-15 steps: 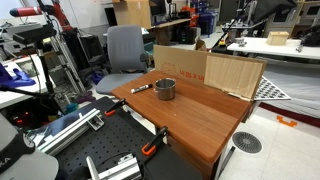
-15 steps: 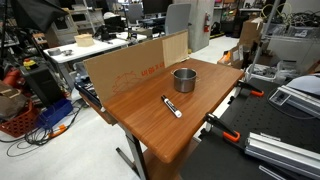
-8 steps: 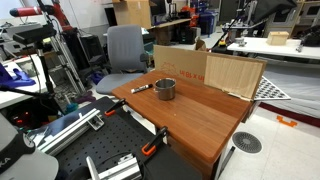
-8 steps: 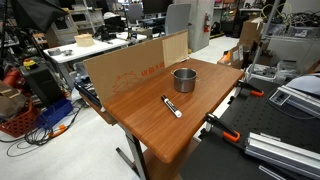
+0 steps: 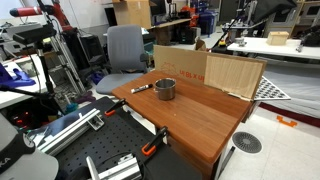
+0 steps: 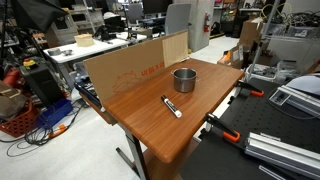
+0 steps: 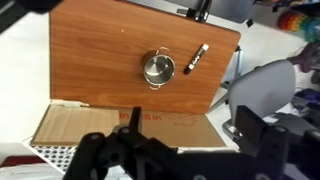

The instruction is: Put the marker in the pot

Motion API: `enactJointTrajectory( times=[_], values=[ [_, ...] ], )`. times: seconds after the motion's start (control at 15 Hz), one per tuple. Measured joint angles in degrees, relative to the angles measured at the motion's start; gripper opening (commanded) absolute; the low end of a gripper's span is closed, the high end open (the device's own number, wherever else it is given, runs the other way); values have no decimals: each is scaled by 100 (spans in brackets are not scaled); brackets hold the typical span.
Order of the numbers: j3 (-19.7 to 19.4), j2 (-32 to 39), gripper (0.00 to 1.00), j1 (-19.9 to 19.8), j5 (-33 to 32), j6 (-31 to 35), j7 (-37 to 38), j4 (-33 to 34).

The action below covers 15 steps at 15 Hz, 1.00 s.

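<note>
Fingers (image 7: 133, 125) dark and blurred at the bottom of the wrist view, spread wide, nothing between them. Gripper (image 7: 188, 128) hangs high over the table (image 7: 90, 50), well apart from everything on it; not seen in either exterior view.

Marker (image 7: 195, 58) lies flat on the bare wood, just right of the pot (image 7: 158, 68) in the wrist view, near it but not touching. In an exterior view the marker (image 6: 171, 106) sits nearer the table's front edge than the pot (image 6: 184, 79). Pot upright, open mouth up, looks empty. Cardboard box (image 6: 125, 68) stands along the far edge behind it.

Handling, as a guess: marker is light, stiff and smooth, and round enough to roll or spin if nudged off-centre. Best taken at mid-length, jaws across the barrel, so it stays level. It lies low on the wood, so the tips must come right down to the surface. Pot is light and shiny and could slide if bumped.

Task not started: marker not yet picked up.
</note>
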Motion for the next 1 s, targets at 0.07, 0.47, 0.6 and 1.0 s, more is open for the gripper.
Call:
enactJointTrajectory(
  times=[0.07, 0.47, 0.6, 1.0],
  values=[
    [18, 46, 100, 0, 17, 2, 0, -27],
    [135, 597, 100, 2, 424, 21, 7, -121],
    [190, 823, 100, 1, 584, 58, 26, -121],
    [487, 1409, 100, -2, 773, 237, 395, -99]
  ],
)
